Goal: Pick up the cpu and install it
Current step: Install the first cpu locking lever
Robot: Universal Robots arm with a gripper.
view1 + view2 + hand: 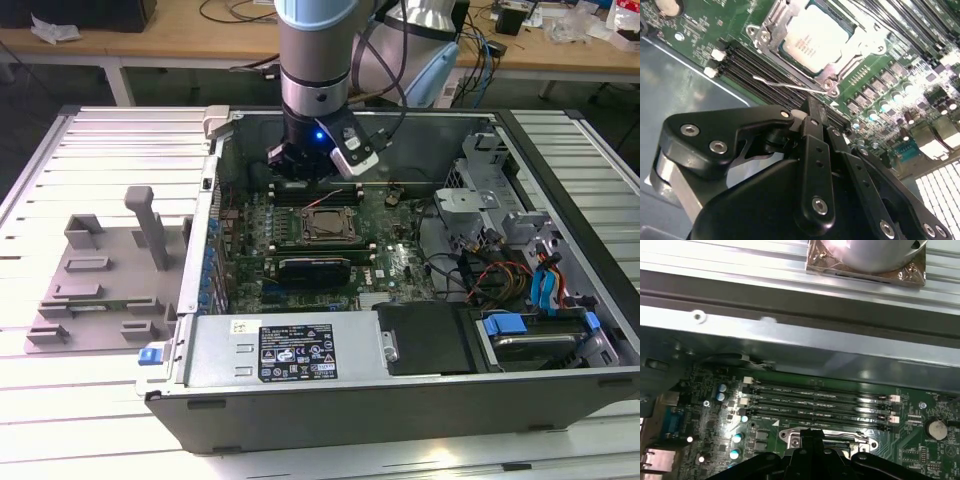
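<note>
Exterior view: cpu (328, 227) already seated in the motherboard socket (306, 233), at five o'clock from the gripper (300, 172), fingers (812, 135) pressed together and empty; socket locking cannot be told.

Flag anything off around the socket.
The cpu lies flat and square in the socket. Only the thin wire lever stands out: it juts from the socket's corner over the memory slots, seemingly unlatched.
</note>
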